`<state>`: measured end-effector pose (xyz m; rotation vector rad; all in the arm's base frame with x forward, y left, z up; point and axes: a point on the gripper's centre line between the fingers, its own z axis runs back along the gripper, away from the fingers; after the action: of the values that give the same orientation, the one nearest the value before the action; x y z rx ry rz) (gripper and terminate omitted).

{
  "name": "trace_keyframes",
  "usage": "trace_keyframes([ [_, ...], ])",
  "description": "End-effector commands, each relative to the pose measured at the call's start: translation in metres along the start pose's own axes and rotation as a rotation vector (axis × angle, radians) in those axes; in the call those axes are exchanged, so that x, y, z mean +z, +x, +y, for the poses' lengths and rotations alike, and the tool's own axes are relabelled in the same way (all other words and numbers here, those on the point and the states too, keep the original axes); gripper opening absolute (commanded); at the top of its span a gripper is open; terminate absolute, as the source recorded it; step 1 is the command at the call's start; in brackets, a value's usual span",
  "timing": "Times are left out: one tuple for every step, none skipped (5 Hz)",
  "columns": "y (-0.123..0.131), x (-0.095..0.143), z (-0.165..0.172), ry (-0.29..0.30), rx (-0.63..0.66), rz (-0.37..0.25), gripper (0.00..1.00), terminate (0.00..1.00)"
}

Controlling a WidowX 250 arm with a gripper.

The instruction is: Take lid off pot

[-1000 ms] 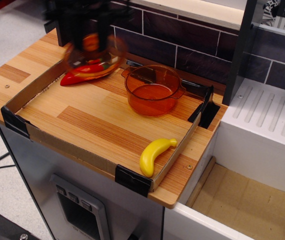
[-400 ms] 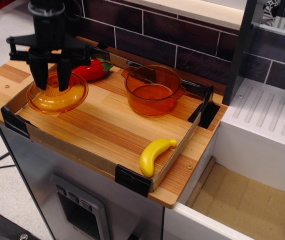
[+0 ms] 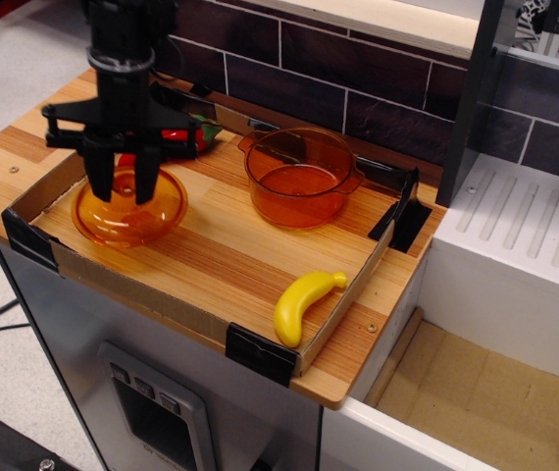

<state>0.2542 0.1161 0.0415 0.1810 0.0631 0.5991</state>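
So counting it up: one lid point(image 3: 129, 207), one pot point(image 3: 300, 177), one yellow banana point(image 3: 301, 304), one red pepper point(image 3: 175, 137) mostly hidden behind the arm, and one black gripper point(image 3: 123, 184) coming straight down from above. The lid is already off the pot and sits at the left end of the shallow cardboard-walled tray point(image 3: 152, 302), well apart from the pot. It looks to be flat on the wood or very nearly so, I can't tell for sure. It's round so there's no real long axis; the disc lies about level. The two fingers point(image 3: 146, 175) are spread a bit and straddle the middle of the lid where the knob would be, but whether they're actually pinching it or have let go, I honestly can't tell from this angle. The pot stands upright and open near the back of the tray, mouth up, with one small handle pointing back-left. The banana lies in the front right corner, against the tray wall, stem end pointing back-right. Room-wise, the lid is close to the tray's left wall and front-left corner bracket, while the middle of the tray between lid, pot and banana is bare wood.
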Motion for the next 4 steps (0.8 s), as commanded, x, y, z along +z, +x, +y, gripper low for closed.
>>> trace_keyframes([
  [0.001, 0.005, 0.000, 0.028, 0.001, -0.044, 1.00, 0.00],
  [0.003, 0.017, 0.000, 0.002, -0.005, -0.002, 1.00, 0.00],
  [0.001, 0.050, 0.002, -0.068, 0.006, -0.002, 1.00, 0.00],
  [-0.001, 0.099, 0.004, -0.167, 0.061, -0.020, 1.00, 0.00],
])
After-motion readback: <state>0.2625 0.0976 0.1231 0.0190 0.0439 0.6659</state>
